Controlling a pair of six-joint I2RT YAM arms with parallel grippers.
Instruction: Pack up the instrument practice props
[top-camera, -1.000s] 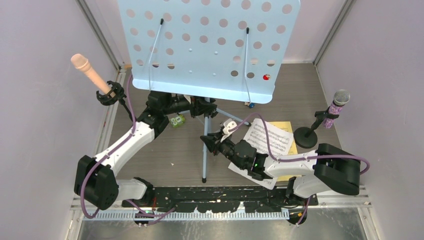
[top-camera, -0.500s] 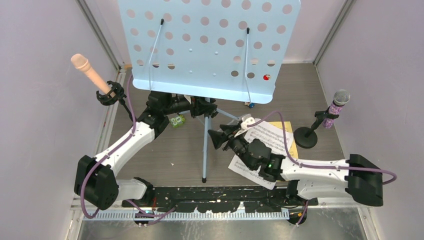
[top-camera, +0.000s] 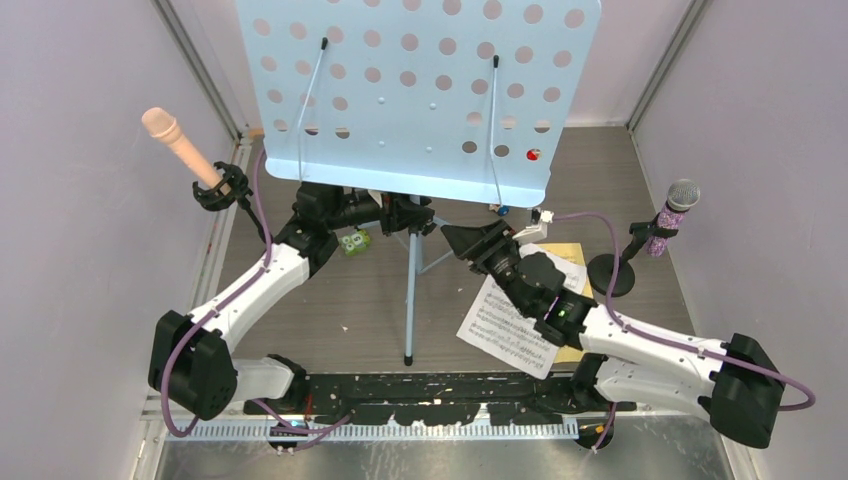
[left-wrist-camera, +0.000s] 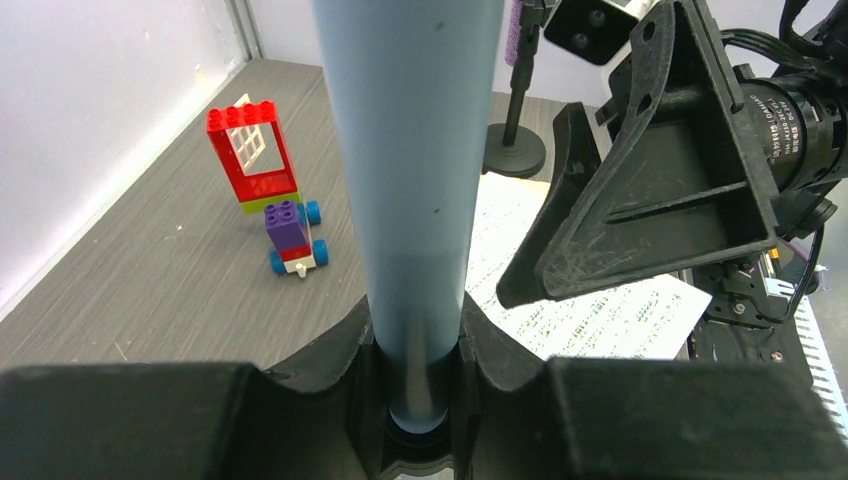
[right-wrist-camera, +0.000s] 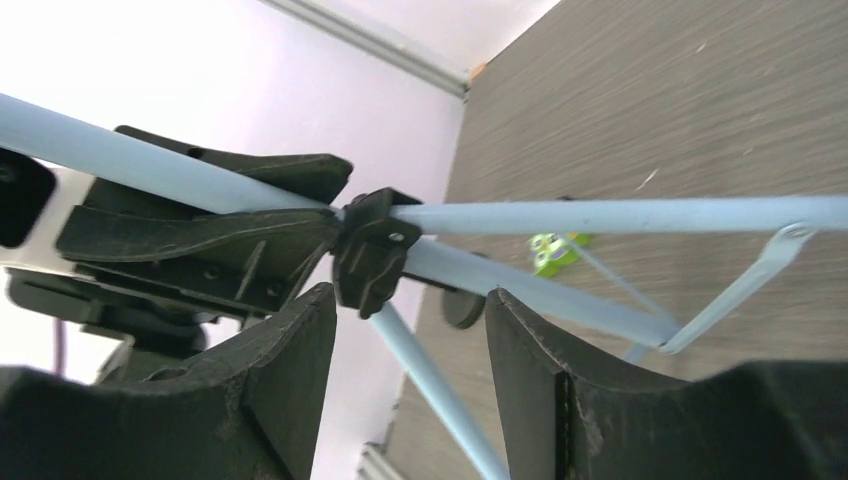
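At the middle of the tabletop (top-camera: 340, 300), the left claw (left-wrist-camera: 415, 350) is clamped around the pole (left-wrist-camera: 410, 150) of the pale-blue music rack (top-camera: 420, 90), just above the black tripod hub (right-wrist-camera: 372, 250), so the stand is kept upright. The right claw (right-wrist-camera: 410, 300) is partly open with nothing in it. The hub and the spread legs (top-camera: 408, 300) are seen just ahead of its fingers.

The step in hand is judged to be the folding of the rack's tripod. For the next move, the right claw would have to be brought onto the hub or a leg and closed there. The legs could then be drawn in while the pole is steadied from the other side.

The white score sheet (top-camera: 505, 325) is lain over by the right arm, with the yellow score sheet (top-camera: 572, 255) partly under it, and either could be dragged. The small green block (top-camera: 353, 241) is found close to the legs and may be knocked. The brick car (left-wrist-camera: 270, 190) is parked behind the stand. The purple microphone (top-camera: 672, 215) and the peach microphone (top-camera: 180, 140) are left in their black holders, well apart at the two sides.
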